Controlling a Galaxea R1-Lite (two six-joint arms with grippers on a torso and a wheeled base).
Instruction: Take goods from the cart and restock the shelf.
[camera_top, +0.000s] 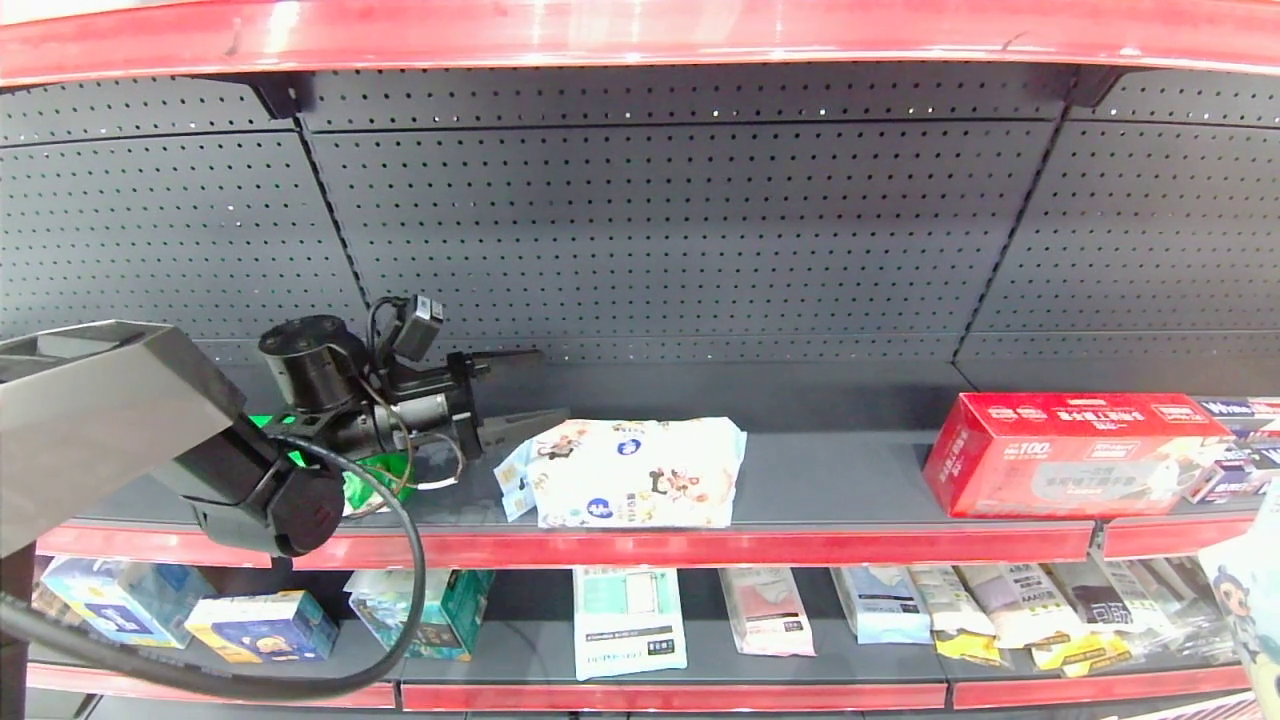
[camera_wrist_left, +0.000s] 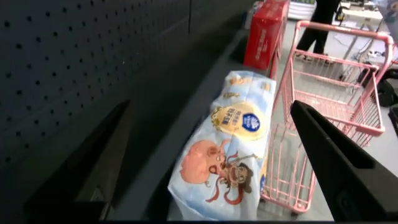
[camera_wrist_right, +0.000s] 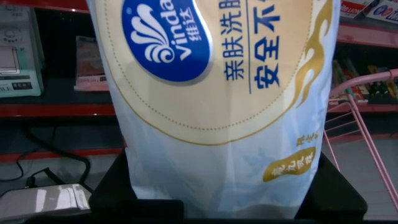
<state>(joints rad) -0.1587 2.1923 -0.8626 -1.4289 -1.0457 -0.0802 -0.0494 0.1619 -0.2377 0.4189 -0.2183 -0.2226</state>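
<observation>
The gray shelf (camera_top: 830, 480) with a red front edge is the biggest thing here, and a pink cart (camera_wrist_left: 336, 93) stands beside it. A red box (camera_top: 1070, 455) lies at the shelf's right. A white printed pack (camera_top: 635, 472) lies flat near its middle. The left end effector (camera_top: 552, 382) hangs just beside that pack, fingers spread apart. The right end effector (camera_wrist_right: 224, 205) is clamped on a second white pack (camera_wrist_right: 217, 93).

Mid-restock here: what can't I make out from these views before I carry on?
1. Green item, head view: mostly hidden behind the left gripper and its cable; unidentifiable.
2. Held pack: cut by the head view's right edge; in the right wrist view it covers most of what lies behind.
3. Cart contents, left wrist view: basket partly behind a gripper finger and cut by the edge.
</observation>
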